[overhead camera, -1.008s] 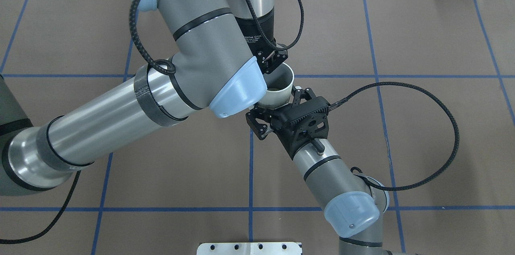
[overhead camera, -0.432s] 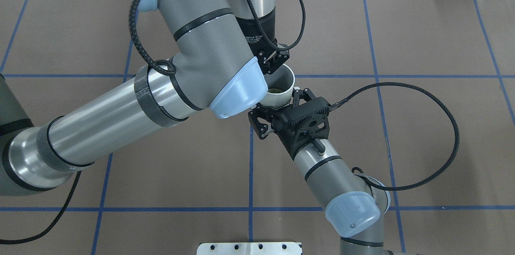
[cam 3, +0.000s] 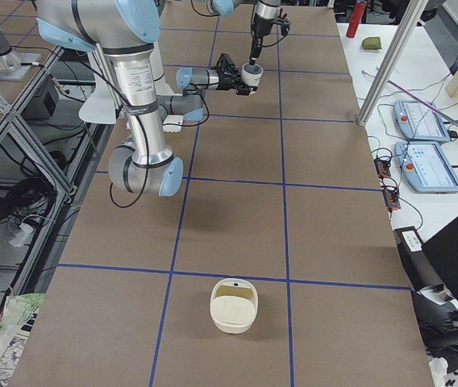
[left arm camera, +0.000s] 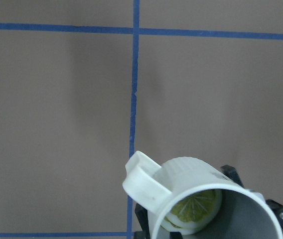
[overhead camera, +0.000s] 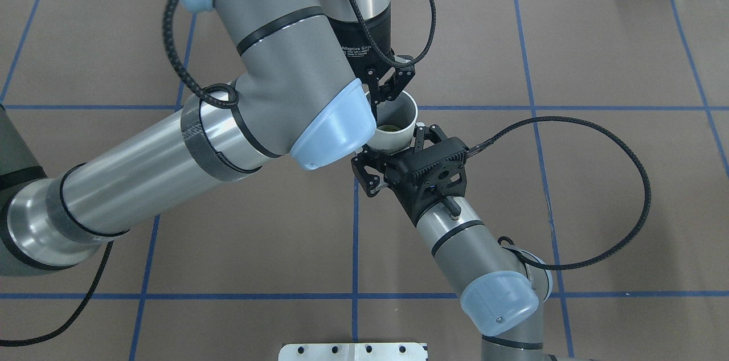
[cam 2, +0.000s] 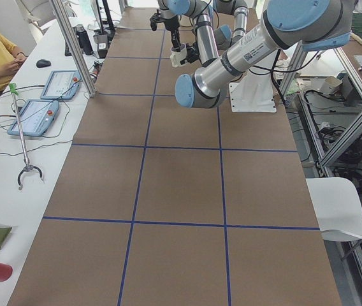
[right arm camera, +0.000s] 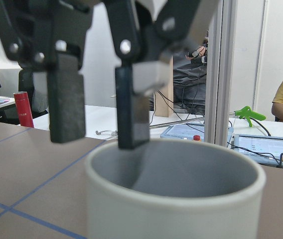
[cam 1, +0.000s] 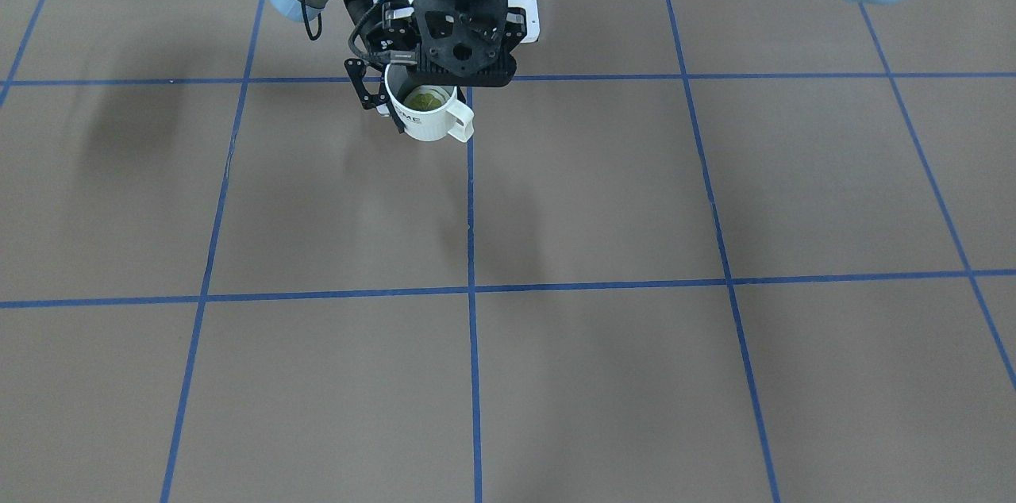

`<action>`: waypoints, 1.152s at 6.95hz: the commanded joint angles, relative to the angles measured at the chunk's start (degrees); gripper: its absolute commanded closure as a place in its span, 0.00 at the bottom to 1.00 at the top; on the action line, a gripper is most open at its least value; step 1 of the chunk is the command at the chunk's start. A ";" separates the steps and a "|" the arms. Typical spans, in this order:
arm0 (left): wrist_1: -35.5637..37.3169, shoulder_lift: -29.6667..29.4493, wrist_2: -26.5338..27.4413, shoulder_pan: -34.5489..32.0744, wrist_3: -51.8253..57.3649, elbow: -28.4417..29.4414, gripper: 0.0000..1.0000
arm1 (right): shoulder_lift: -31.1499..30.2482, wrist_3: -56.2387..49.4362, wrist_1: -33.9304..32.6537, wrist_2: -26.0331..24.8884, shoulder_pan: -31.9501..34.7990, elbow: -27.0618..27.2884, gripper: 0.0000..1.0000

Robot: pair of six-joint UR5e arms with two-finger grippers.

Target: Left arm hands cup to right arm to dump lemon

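Jaws of the right gripper (overhead camera: 393, 146) clamp the cup (overhead camera: 400, 122), lemon (left arm camera: 196, 206) inside; left gripper (overhead camera: 385, 93) jaws apart over its rim.

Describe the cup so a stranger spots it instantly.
Look where the left arm and right arm meet over the brown table. The cup hangs there in the right gripper. Unlike the cream container on the table, it has a squared handle, black lettering and a lemon slice inside.
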 commanded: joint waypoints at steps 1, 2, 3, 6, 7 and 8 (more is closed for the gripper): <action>0.24 0.01 -0.04 -4.15 -0.69 -1.59 0.00 | -0.60 0.00 4.96 -0.06 -0.43 -0.20 0.81; 0.24 0.01 0.04 -5.82 -0.69 -1.51 0.00 | -1.48 0.00 7.32 -0.32 0.09 -0.11 0.82; 0.24 0.10 0.22 -6.62 -0.69 -1.51 0.00 | -3.40 0.17 9.00 -3.72 0.62 -0.11 0.82; 0.15 0.89 0.57 -6.63 -0.60 -0.89 0.00 | -8.59 2.79 9.46 -9.46 6.57 0.07 0.81; 0.15 0.89 0.66 -6.63 -0.60 -0.63 0.00 | -12.43 11.17 9.37 -8.77 9.12 0.07 0.86; 0.07 1.84 0.66 -6.45 -0.60 -0.71 0.00 | -15.26 11.51 9.37 -2.67 14.11 0.15 0.86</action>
